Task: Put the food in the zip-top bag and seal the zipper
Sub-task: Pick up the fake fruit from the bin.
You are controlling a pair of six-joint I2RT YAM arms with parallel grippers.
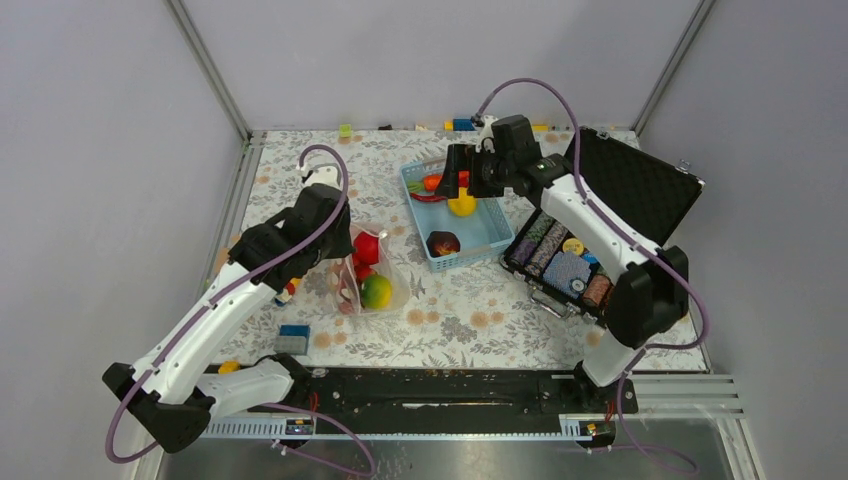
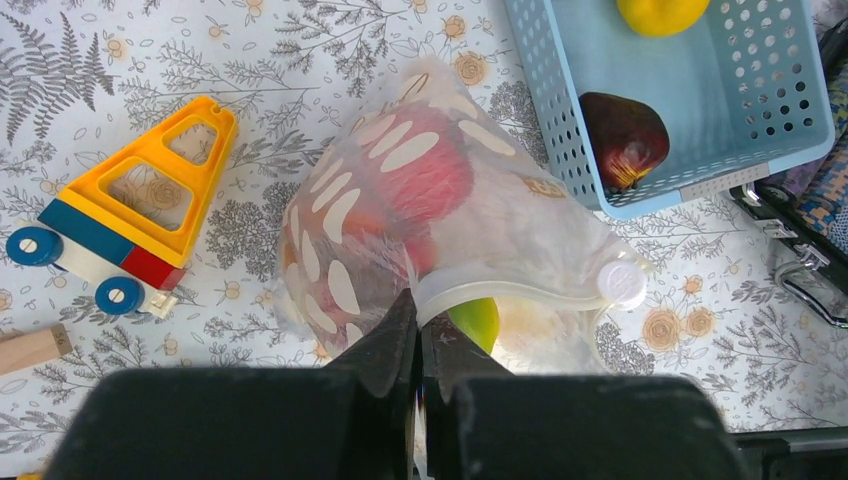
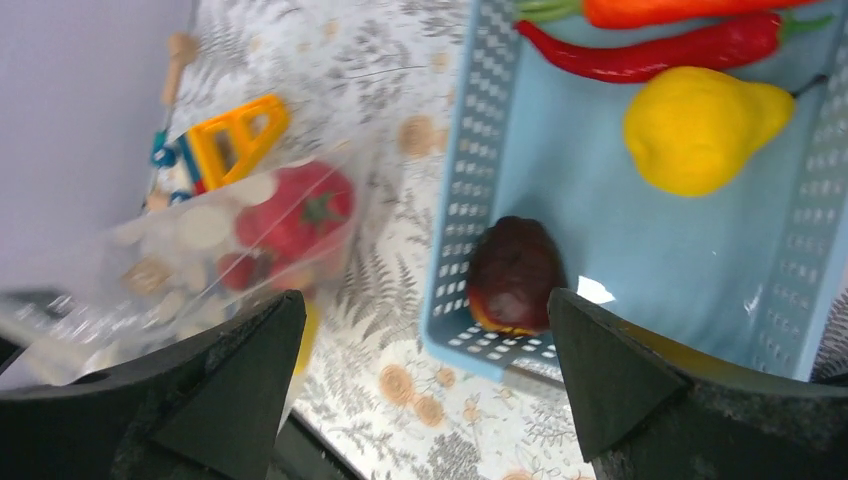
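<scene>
The zip-top bag (image 1: 365,272) lies on the floral cloth left of the basket, with red food and a green piece (image 1: 376,291) inside. My left gripper (image 2: 418,305) is shut on the bag's whitish zipper (image 2: 520,290) at its left end; the green piece (image 2: 478,322) shows through the mouth. My right gripper (image 3: 425,370) is open and empty, hovering over the basket. In the basket lie a dark red fruit (image 3: 513,275), a yellow pear (image 3: 700,125), a red chili (image 3: 660,55) and a carrot (image 3: 680,10).
The light-blue slotted basket (image 1: 490,235) stands at mid-table. An open black case (image 1: 640,185) with chip stacks (image 1: 560,262) is to its right. A yellow toy vehicle (image 2: 140,200) and a wooden piece (image 2: 30,348) lie left of the bag. A blue block (image 1: 293,338) lies near the front.
</scene>
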